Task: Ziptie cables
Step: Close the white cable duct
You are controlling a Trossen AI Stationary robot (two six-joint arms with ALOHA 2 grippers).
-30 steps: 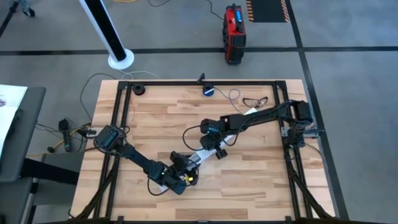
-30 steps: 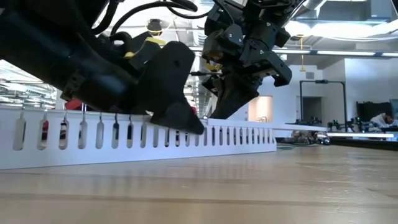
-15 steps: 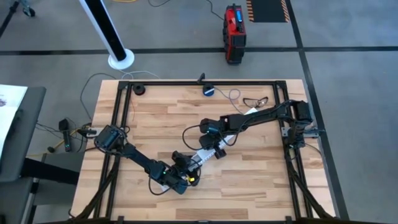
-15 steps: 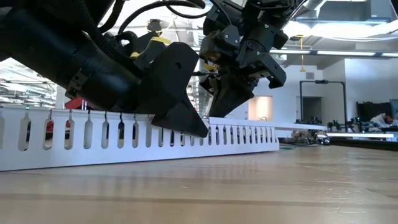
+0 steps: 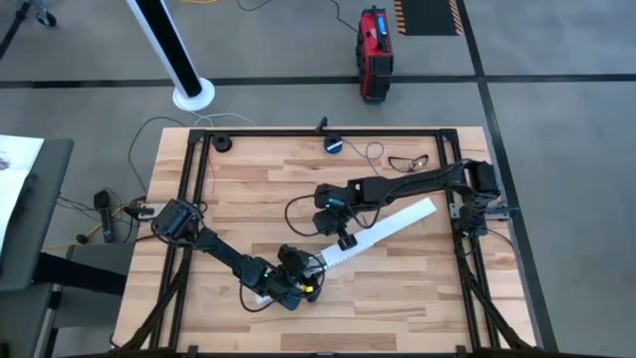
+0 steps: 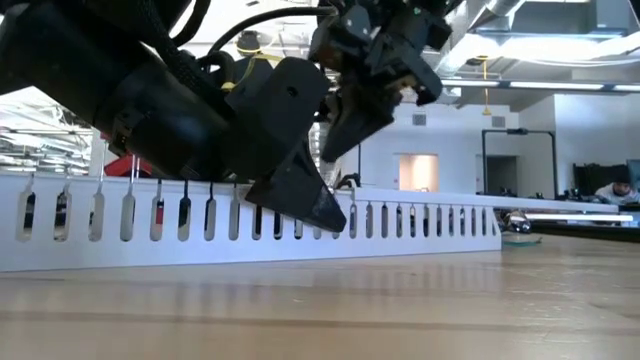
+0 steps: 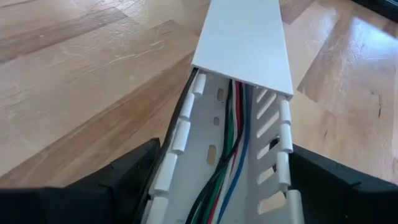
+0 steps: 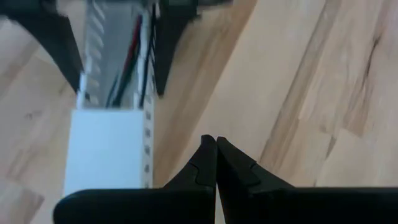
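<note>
Inside the slotted white cable duct [image 7: 214, 155] the cables [image 7: 231, 134] lie, left gripper [image 7: 217, 186] clamping its end, right gripper [image 8: 215, 163] pinched together beside its cover [image 8: 107, 146]

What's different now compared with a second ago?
The right gripper has lifted off the white cover and swung toward the table's middle, fingers shut on nothing. The cover's far stretch now shows bare. The left gripper still straddles the slotted duct, wires inside.
</note>
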